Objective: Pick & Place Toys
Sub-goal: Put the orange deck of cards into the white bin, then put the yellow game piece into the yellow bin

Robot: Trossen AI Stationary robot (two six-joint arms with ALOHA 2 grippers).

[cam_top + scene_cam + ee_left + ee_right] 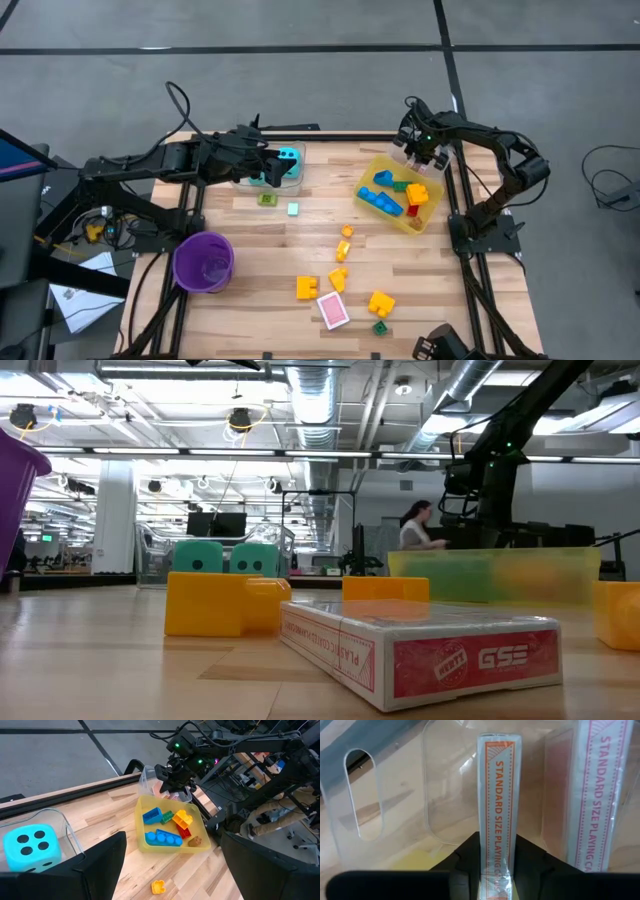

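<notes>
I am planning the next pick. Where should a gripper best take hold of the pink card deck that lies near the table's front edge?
The pink card deck lies flat, so come from straight above and close on its two long side edges; judging by the low view, its thin box shape leaves little else to grip. It seems clear of the nearby yellow bricks.

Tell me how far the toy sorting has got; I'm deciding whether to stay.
Partway. Several bricks lie in the yellow bin and a cyan die in the clear container. The right gripper holds a card pack at the clear bin. Yellow bricks, a pink card pack and small green bricks remain on the table.
</notes>
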